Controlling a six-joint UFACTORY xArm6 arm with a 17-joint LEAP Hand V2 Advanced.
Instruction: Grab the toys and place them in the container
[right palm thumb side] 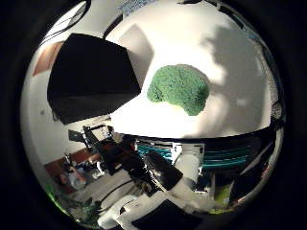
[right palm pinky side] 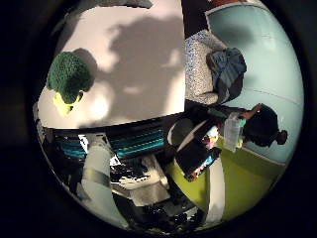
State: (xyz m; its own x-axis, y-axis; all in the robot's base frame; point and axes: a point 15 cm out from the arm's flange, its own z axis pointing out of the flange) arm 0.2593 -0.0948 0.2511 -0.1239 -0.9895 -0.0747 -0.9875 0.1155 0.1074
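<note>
broccoli toy (right palm thumb side: 178, 89): we see it lying on the white table (right palm thumb side: 230, 57), untouched
black container (right palm thumb side: 88, 81): at table edge, near toy
hand (right palm thumb side: 158, 175): we can't tell its state

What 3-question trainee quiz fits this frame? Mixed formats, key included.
1. True or false: the green broccoli toy is already inside the black container.
2. Multiple choice: the toy lies on A) the white table, B) the floor, C) a chair.
3. Fill in: the toy's top is green and its stalk is ____.

Key: 1 false, it lies on the table beside the container. 2 A. 3 yellow.
</note>
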